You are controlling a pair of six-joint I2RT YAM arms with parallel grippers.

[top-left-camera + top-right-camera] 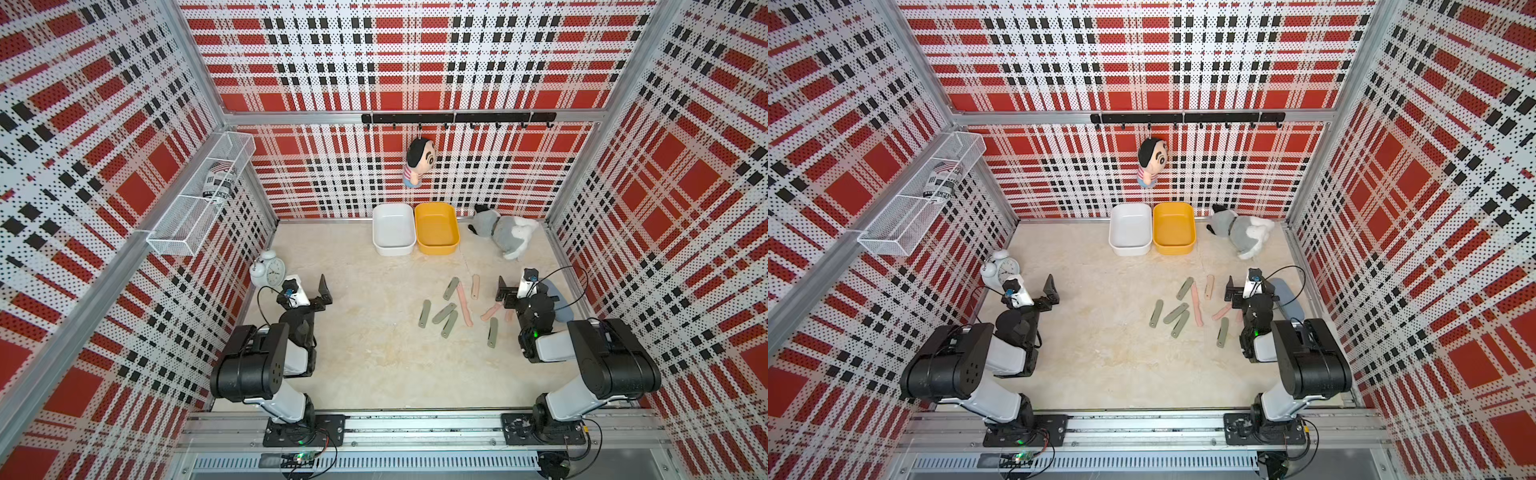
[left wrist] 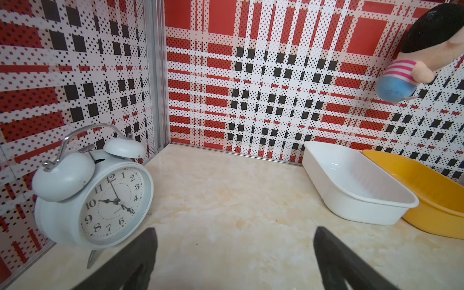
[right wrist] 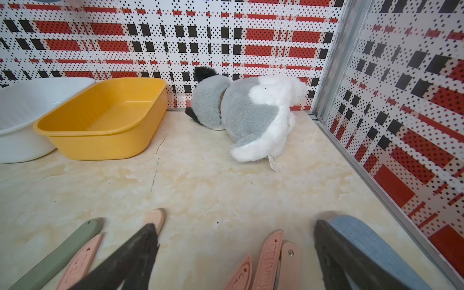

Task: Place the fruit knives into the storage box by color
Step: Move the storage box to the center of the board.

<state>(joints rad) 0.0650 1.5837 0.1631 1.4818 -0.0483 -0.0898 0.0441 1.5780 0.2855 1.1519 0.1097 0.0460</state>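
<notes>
Closest in, a metal rail (image 1: 415, 428) carries the two arms (image 1: 257, 365) at the front of the bench (image 1: 374, 361). The left end effector (image 1: 325, 296) hangs low over the bench beside a white alarm clock (image 1: 268, 272). Its fingers are spread wide, and the left wrist view shows only bare bench in the gap. The right end effector (image 1: 500, 291) is also spread wide and grips nothing. It sits low at the right edge of the scattered fruit knives (image 1: 464, 305).

All the knives lie flat on the bench, right of centre, none of them in a box. Both top views show five green knives (image 1: 444, 313). One lies toward the back, three lie close together on the left side of the group, and one lies nearer the front. The pink knives (image 1: 476, 286) lie among the green ones and to their right. In the right wrist view three pink ones lie between the fingers (image 3: 140, 246), and another pink tip shows just behind one finger. A blue-grey pad (image 3: 364, 241) lies beside the other finger.

Against the back wall a white box (image 1: 392, 226) and a yellow box (image 1: 436, 226) stand side by side, touching, well apart from the knives. A grey and white plush dog (image 1: 505, 235) lies to the right of the yellow box.
</notes>
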